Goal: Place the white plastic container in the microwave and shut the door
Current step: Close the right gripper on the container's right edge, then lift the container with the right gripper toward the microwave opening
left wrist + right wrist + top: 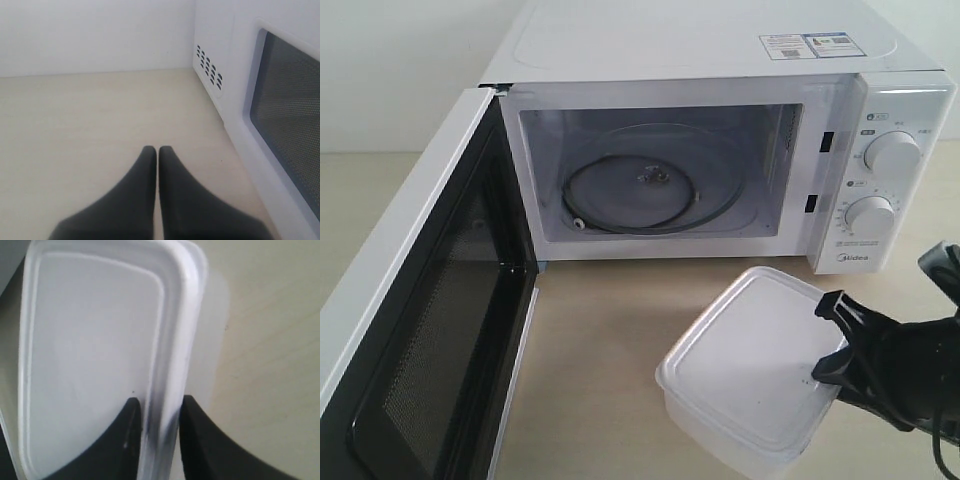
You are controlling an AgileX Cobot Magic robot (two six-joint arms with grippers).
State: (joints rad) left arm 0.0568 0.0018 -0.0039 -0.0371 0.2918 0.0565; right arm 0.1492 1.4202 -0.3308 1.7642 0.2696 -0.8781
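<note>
Where dials [892, 153] end, microwave [670, 40] reads Midea.

Your exterior camera looks down into the open microwave [700, 60]. Left wrist skims the worktop [100, 125] beside the door [290, 115]; right wrist crowds the white plastic container [90, 355], which exterior shares.

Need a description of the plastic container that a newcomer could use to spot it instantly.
Start at the white Midea countertop microwave, its side-hinged door standing open. On the pale wooden tabletop in front of its two round dials sits a translucent white rectangular plastic container with rounded corners and a rimmed lid. It is the only low, milky box there, and the black right tool straddles its edge.
</note>
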